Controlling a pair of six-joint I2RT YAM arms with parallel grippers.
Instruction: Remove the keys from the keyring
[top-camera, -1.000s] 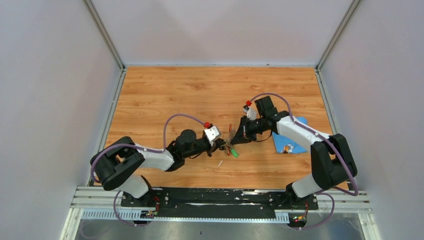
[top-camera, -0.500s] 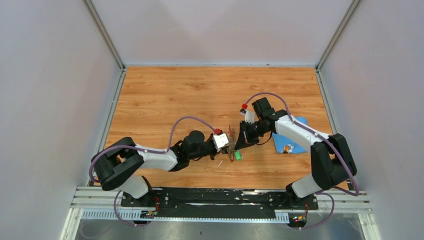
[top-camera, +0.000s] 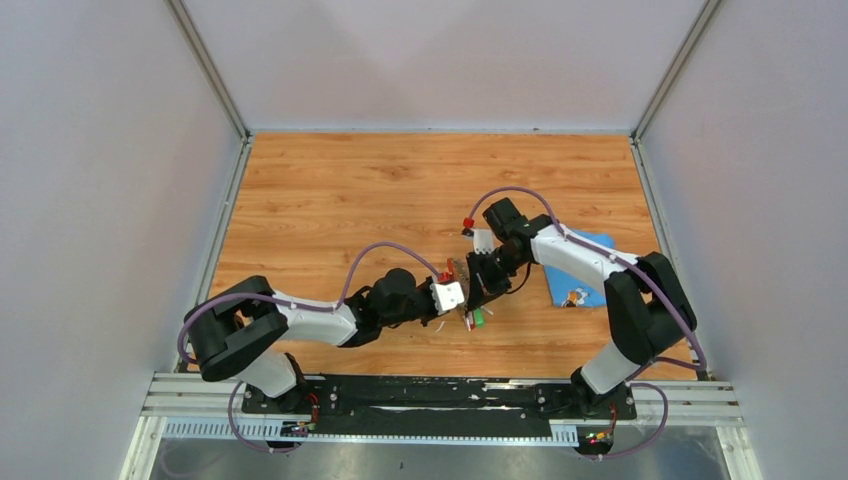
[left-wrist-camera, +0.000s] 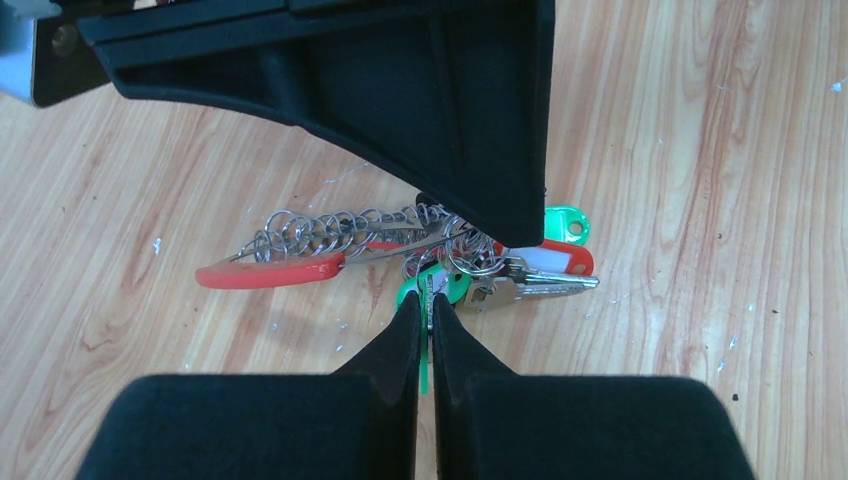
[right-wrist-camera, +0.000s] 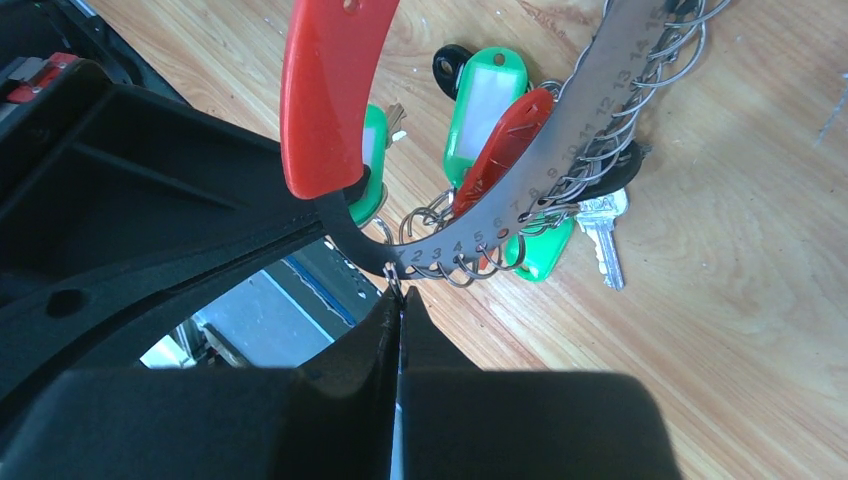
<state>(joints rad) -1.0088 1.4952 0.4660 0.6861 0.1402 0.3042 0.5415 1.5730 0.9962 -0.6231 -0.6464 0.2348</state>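
The keyring (right-wrist-camera: 560, 140) is a numbered silvery band strung with small wire rings, with a red curved part (right-wrist-camera: 330, 90). My right gripper (right-wrist-camera: 398, 296) is shut on a small ring at the band's end and holds it just above the wood. Keys with green caps (right-wrist-camera: 485, 100), a red cap (right-wrist-camera: 505, 145) and a bare silver key (right-wrist-camera: 605, 240) hang from it. In the left wrist view the ring chain (left-wrist-camera: 330, 232) and its red part (left-wrist-camera: 270, 270) lie across the wood. My left gripper (left-wrist-camera: 427, 303) is shut on a green-capped key (left-wrist-camera: 447, 285) edge-on. The grippers meet tip to tip in the top view (top-camera: 470, 295).
A blue cloth (top-camera: 590, 270) lies under the right forearm, with a small item (top-camera: 575, 297) on its near corner. The right gripper's black body (left-wrist-camera: 400, 90) fills the top of the left wrist view. Grey walls close three sides of the wooden table (top-camera: 350, 190).
Both grippers and the key bundle shifted toward the near edge. The left arm reached farther right, the right arm swung left, and their tips stayed close together.
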